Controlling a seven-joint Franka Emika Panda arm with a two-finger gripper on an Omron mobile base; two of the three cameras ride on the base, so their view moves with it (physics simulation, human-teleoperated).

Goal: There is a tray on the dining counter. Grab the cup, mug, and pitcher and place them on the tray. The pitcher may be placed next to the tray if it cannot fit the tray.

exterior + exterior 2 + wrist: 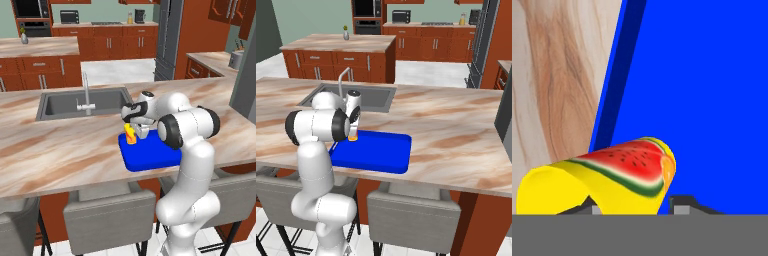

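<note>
The yellow cup (pixel 131 135) with a watermelon picture stands on the far-left corner of the blue tray (pixel 152 157), which lies on the dining counter (pixel 60 150). My gripper (pixel 133 126) reaches down over the cup, its fingers on either side of it. In the right base view the cup (pixel 352 136) sits at the left edge of the tray (pixel 381 150), under the gripper (pixel 353 129). In the hand view the cup (pixel 612 180) lies between the fingertips (pixel 682 204) with the tray (pixel 712 100) beyond; whether they press on it is unclear. The mug and the pitcher are out of view.
A steel sink (pixel 65 102) with a faucet (pixel 86 95) is set into the counter behind and to the left of the tray. Grey stools (pixel 110 210) stand along the counter's near edge. Bare marbled counter (pixel 456 135) extends to the right of the tray.
</note>
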